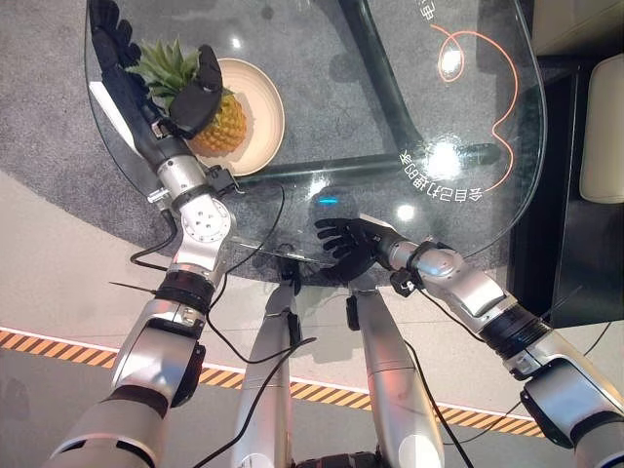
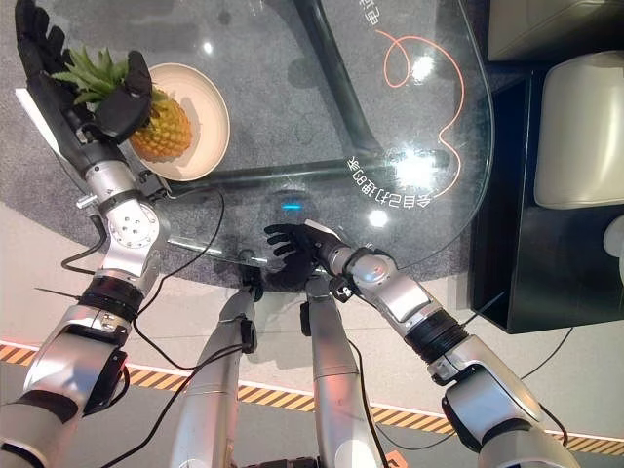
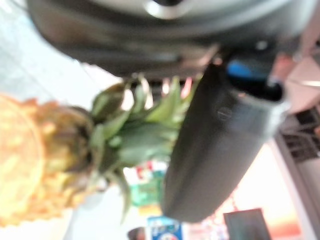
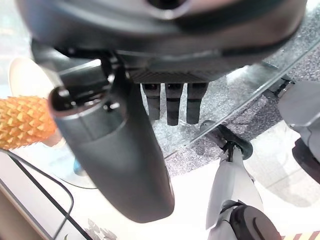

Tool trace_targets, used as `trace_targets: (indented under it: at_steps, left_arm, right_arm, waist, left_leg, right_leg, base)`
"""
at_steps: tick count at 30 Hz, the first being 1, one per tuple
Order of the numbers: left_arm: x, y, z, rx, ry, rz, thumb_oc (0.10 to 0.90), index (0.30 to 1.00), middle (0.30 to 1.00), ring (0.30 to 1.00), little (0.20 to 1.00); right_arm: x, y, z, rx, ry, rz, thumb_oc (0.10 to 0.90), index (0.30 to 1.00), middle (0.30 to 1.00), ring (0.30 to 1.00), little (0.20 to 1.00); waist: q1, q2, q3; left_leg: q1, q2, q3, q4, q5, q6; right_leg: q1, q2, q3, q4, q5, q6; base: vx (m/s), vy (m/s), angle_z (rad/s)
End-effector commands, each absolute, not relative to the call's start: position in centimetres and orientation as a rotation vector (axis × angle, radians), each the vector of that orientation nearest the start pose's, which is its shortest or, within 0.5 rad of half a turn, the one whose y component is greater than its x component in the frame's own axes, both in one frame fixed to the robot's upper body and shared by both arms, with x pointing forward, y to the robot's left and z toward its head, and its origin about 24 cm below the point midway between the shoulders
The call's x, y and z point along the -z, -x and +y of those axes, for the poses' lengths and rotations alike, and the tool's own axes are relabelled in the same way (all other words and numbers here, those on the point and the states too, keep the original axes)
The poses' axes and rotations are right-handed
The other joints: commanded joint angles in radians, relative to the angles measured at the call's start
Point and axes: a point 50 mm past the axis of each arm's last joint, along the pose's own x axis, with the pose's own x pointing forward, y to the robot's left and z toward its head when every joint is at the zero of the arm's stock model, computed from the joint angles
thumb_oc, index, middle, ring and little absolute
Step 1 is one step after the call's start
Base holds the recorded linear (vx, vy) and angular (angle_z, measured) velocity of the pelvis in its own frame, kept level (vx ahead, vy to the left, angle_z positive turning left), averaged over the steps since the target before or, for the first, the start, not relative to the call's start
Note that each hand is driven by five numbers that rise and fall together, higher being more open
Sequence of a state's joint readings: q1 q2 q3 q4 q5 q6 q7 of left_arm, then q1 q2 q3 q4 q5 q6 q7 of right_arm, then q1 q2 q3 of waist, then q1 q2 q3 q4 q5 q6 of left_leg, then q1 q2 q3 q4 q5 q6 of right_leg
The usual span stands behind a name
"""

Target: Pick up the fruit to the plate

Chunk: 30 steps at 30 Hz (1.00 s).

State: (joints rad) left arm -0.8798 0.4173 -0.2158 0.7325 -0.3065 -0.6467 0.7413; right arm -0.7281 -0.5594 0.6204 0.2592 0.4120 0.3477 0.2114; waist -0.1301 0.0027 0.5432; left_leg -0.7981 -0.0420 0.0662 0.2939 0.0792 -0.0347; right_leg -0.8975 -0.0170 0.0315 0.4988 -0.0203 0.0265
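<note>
A pineapple [image 1: 224, 127] lies on its side on a round cream plate [image 1: 261, 105] at the far left of the glass table [image 1: 390, 58], its green crown [image 1: 164, 63] pointing left past the rim. My left hand [image 1: 199, 90] is around the crown: the straight fingers [image 1: 109, 34] stand beyond the leaves and the thumb [image 3: 215, 145] reaches over the fruit's top end. In the left wrist view no gap shows between thumb and leaves. My right hand [image 1: 346, 246] rests open with fingers spread at the table's near edge, holding nothing.
A dark curved frame [image 1: 375, 88] runs under the glass top. A dark low cabinet [image 2: 517, 234] and a white seat [image 2: 575, 127] stand to the right. An orange-and-black striped tape line [image 1: 322, 392] crosses the floor near me.
</note>
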Motion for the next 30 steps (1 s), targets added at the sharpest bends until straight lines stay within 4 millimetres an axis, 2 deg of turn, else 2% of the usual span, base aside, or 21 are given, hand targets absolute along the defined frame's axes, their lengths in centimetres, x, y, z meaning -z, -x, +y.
trace_targets:
  at_steps: [1,13,23,30]
  left_arm:
    - [-24.5,-35.2,22.7,-0.55,0.175,-0.923,0.8,0.9,0.9,0.9,0.9]
    - [-23.0,-35.2,23.4,-0.468,0.115,-0.835,0.8,0.9,0.9,0.9,0.9]
    - [-20.3,-35.2,24.3,-0.415,0.081,-0.71,0.8,0.9,0.9,0.9,0.9]
    - [-19.8,-35.2,24.8,-0.386,0.074,-0.672,0.8,0.9,0.9,0.9,0.9]
  right_arm:
    - [-10.6,-33.1,-9.5,-0.709,0.43,0.15,0.8,0.9,0.9,0.9,0.9]
    - [-10.4,-32.5,-9.8,-0.709,0.438,0.138,0.8,0.9,0.9,0.9,0.9]
    - [-9.8,-31.9,-10.3,-0.708,0.436,0.133,0.8,0.9,0.9,0.9,0.9]
    - [-9.9,-31.9,-10.4,-0.709,0.436,0.123,0.8,0.9,0.9,0.9,0.9]
  waist:
    - [0.017,-0.01,-0.023]
    - [0.03,-0.011,-0.023]
    - [0.039,-0.013,-0.023]
    - [0.042,-0.011,-0.023]
  left_leg:
    - [0.028,-0.047,-0.044,0.088,-0.089,-0.043]
    - [0.075,-0.037,-0.057,0.054,-0.07,-0.042]
    - [0.118,-0.027,-0.067,0.023,-0.062,-0.045]
    - [0.14,-0.022,-0.069,0.001,-0.048,-0.05]
  right_leg:
    - [0.084,0.011,-0.017,-0.122,0.03,0.038]
    - [0.139,0.012,-0.04,-0.146,0.026,0.03]
    - [0.186,0.021,-0.053,-0.159,0.009,0.026]
    - [0.208,0.024,-0.058,-0.169,0.01,0.025]
  base:
    - [-0.02,-0.044,-0.01]
    - [-0.03,-0.05,0.02]
    - [-0.03,-0.064,0.0]
    - [-0.02,-0.055,-0.01]
